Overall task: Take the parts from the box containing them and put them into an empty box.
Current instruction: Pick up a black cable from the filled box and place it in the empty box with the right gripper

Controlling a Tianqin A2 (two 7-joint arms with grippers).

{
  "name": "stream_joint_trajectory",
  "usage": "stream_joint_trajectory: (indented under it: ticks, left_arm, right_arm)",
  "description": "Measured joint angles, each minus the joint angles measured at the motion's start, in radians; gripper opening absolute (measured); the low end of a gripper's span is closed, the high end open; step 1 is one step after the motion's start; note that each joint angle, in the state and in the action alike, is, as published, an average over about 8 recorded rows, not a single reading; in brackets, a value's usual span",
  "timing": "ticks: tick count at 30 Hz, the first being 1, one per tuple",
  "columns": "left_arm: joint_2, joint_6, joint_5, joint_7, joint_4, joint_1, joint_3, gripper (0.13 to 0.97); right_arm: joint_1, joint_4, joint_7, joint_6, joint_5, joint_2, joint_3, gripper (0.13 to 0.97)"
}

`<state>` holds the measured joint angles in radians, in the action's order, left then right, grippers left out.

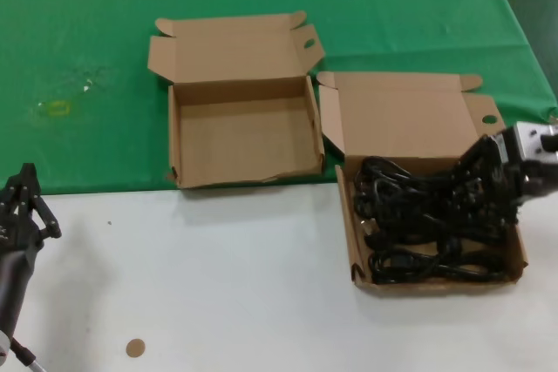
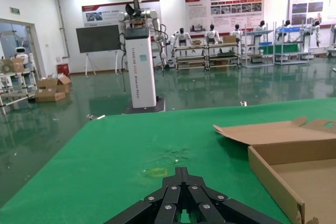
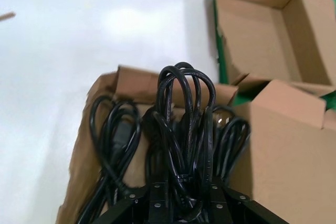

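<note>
The parts (image 1: 427, 224), black coiled cables, fill the squarish box containing them (image 1: 410, 119) at the right. My right gripper (image 1: 478, 167) reaches into that box from the right. In the right wrist view it (image 3: 184, 187) is shut on one cable bundle (image 3: 184, 108), whose loops stand up between the fingers. Another bundle (image 3: 113, 129) lies beside it inside the box wall (image 3: 131, 80). The empty box (image 1: 244, 128), wide with a wavy front edge, stands open to the left (image 3: 252, 40). My left gripper (image 1: 26, 173) is parked at the near left, shut (image 2: 182, 171), with the empty box's corner (image 2: 273, 174) beside it.
The boxes sit where the green cloth (image 1: 87, 58) meets the white tabletop (image 1: 218, 267). A small brown disc (image 1: 134, 348) lies near the front edge. A yellowish mark (image 1: 57, 109) shows on the cloth at far left.
</note>
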<state>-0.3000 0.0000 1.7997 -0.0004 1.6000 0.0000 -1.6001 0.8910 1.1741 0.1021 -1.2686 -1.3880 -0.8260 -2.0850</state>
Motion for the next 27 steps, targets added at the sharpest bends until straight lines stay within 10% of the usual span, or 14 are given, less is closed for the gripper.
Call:
stream_joint_trajectory:
  ticks: [27]
  left_arm:
    - [0.000, 0.000, 0.000, 0.000, 0.000, 0.000, 0.000, 0.144]
  right_arm:
    - [0.291, -0.295, -0.022, 0.103, 0.138, 0.391, -0.112, 0.246]
